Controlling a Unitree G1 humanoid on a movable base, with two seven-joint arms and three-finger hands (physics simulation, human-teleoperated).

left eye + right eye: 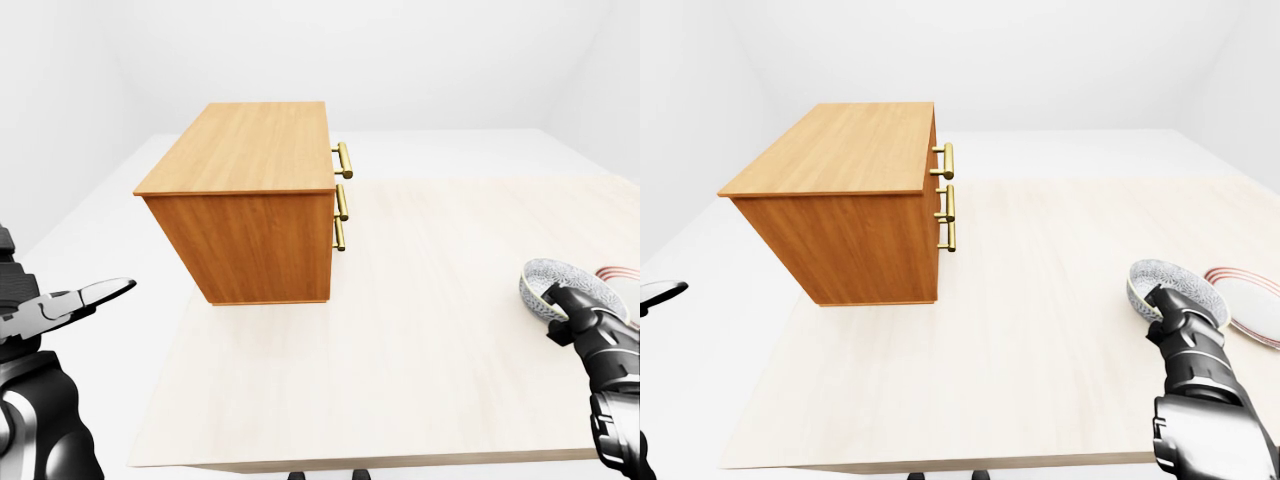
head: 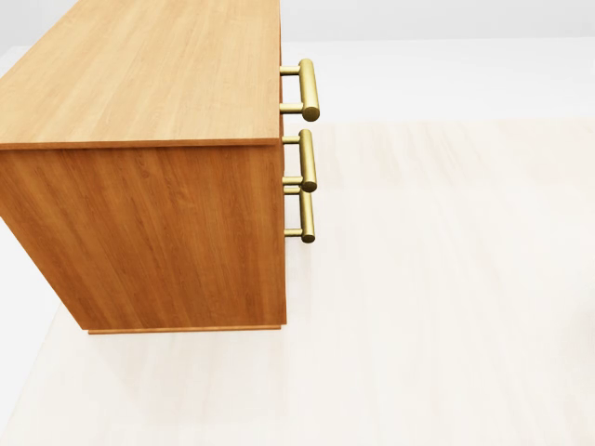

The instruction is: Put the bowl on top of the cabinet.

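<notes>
Bowl (image 1: 1168,282) on the counter (image 1: 420,340) at right, rim apparently pinched by right hand (image 1: 1183,332); left hand (image 1: 62,304) spread; placement on cabinet (image 1: 250,150) remains.

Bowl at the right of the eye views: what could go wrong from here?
The right robot hand meets the bowl only at one edge of its rim, and a firm grasp isn't evident; it could tip or slip on lifting.
The plate lies right beside the bowl and could get knocked.
The cabinet stands at the views' left, brass handles jutting toward the bowl; a low carry could clip them.
</notes>
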